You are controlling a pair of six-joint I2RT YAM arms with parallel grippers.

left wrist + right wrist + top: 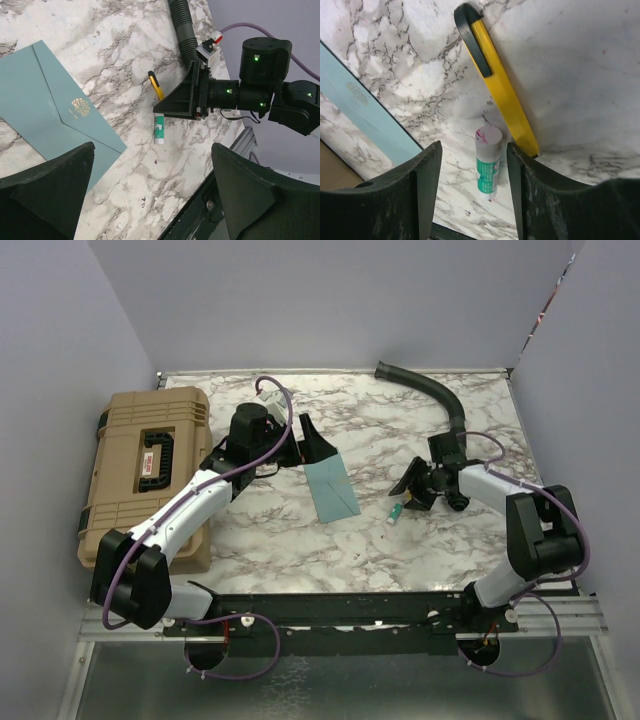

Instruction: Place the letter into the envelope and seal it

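Right now my left gripper [152, 150] hangs over one end of the envelope [50, 105], jaws spread wide with nothing between them. The envelope lies flat on the marble table [400, 430] with its triangular flap folded down. My right gripper [474, 145] is open too, its fingers either side of a glue stick [487, 170] that lies on the table and touches neither of them. A yellow pen-shaped tool [502, 95] lies just beside the stick. I cannot find the letter in any view, and I cannot tell whether it is already inside the envelope. I judge the envelope light, thin and floppy, and likely to slide on that smooth top, so a pinch from straight above would find nothing to bite. Better to work one fingertip under a corner or a long edge, or to pin it with a flat press while the flap is rubbed shut.
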